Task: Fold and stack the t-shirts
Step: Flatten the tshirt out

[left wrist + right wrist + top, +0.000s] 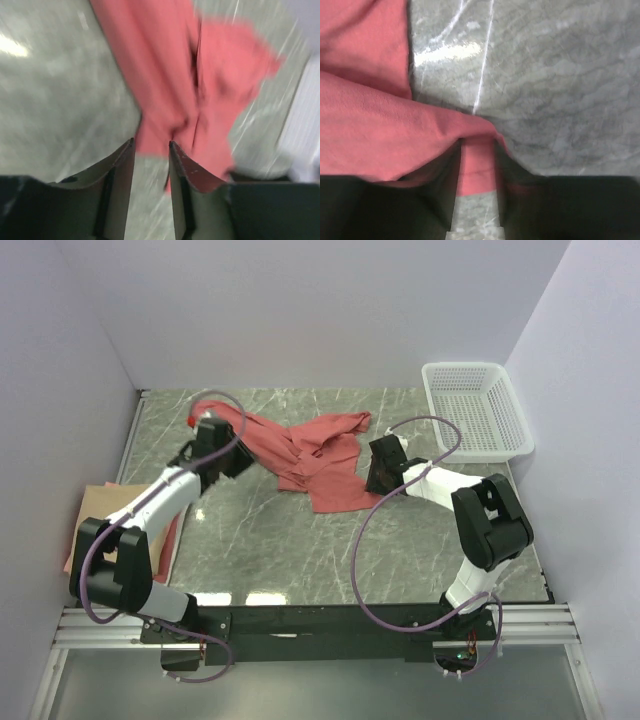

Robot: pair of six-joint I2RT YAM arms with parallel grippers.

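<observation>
The salmon-red t-shirt (pixel 312 455) lies crumpled at the table's middle back. My left gripper (pixel 238 460) hovers at its left end. In the blurred left wrist view the gripper (pixel 151 145) is open and empty, with the shirt (pixel 170 75) just beyond the tips. My right gripper (pixel 372 476) is at the shirt's right edge. In the right wrist view it (pixel 476 142) is open, with a fold of the shirt (pixel 375 125) draped over the tips and a hemmed strip lying in the gap. The tan-beige shirt (pixel 105 502) lies folded at the left, on the pink one (pixel 173 533).
A white mesh basket (pixel 475 410) stands at the back right corner. White walls close in the grey marble table (pixel 270 540) at the left, back and right. The arms' cables loop above both wrists.
</observation>
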